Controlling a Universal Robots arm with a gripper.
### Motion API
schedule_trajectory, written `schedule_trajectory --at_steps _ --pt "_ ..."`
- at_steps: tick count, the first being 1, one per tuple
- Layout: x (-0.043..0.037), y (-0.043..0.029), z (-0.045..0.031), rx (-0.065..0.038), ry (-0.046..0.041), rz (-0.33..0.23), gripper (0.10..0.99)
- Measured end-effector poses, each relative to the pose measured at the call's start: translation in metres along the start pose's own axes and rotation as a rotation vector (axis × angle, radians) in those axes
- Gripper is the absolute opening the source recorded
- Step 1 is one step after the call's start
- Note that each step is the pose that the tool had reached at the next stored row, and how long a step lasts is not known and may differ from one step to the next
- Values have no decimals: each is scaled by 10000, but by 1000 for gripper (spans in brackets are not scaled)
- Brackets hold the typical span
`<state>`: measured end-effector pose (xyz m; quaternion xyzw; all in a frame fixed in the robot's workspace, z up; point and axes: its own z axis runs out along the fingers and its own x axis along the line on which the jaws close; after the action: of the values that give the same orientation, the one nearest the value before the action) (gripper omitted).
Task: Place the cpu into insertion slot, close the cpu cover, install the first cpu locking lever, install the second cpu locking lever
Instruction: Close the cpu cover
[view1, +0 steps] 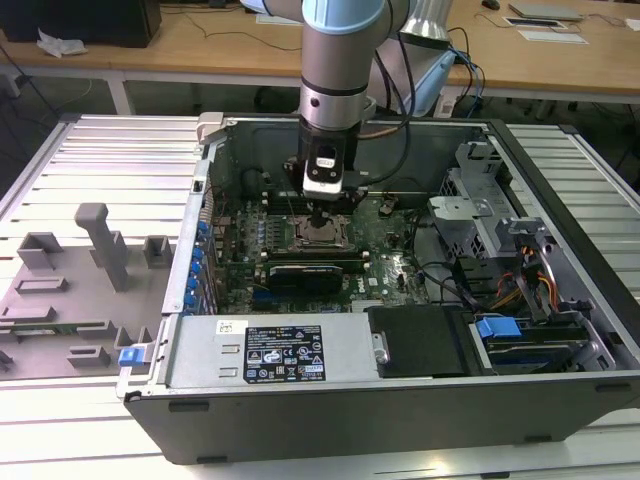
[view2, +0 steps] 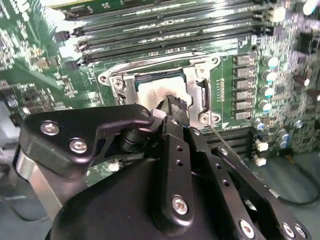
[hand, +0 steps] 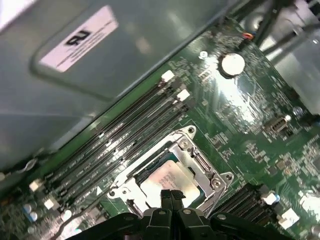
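The cpu (hand: 167, 179) lies flat in the socket on the green motherboard (view1: 390, 262), its pale metal top showing in both wrist views (view2: 152, 94). The cpu cover (hand: 194, 159), a metal frame with a cut-out centre, lies around it (view2: 198, 86). My gripper (view1: 320, 214) hangs straight over the socket inside the open computer case. Its black fingertips (hand: 172, 196) are pressed together, shut on nothing, right at the cpu's top near one edge (view2: 175, 106). I cannot tell whether they touch it. A thin metal rod (view2: 222, 140) sticks out beside the socket.
Rows of black memory slots (hand: 130, 131) run along one side of the socket. The case wall (view1: 300, 352) with labels is nearest in the exterior view, and drive bays with cables (view1: 520, 280) are at its right. A grey fixture plate (view1: 70, 290) sits at its left.
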<state>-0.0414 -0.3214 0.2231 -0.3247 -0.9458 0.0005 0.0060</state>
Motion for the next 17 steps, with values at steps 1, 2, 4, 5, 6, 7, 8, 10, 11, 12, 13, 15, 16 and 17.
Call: schedule_trajectory --at_steps 1,2,4,5,6,7,8,10,11,12,13,15,16,17 --pt "0 0 0 5 -3 -185 106" --pt "0 0 0 10 -7 -360 106" --pt "0 0 0 22 -14 -774 106" --pt "0 0 1 27 -17 -1182 106" --pt "0 0 2 30 -18 -1384 106" --pt "0 0 2 32 -19 -1613 106" --pt "0 0 3 35 -20 -1897 106" --pt "0 0 7 48 -29 -2435 106" --pt "0 0 8 60 -37 -2725 106" --pt "0 0 8 63 -47 -3000 106" --pt "0 0 9 63 -55 -3255 106" --pt "0 0 10 58 -73 -3740 106" --pt "0 0 10 58 -76 -3919 106" --pt "0 0 10 60 -79 -4202 106"
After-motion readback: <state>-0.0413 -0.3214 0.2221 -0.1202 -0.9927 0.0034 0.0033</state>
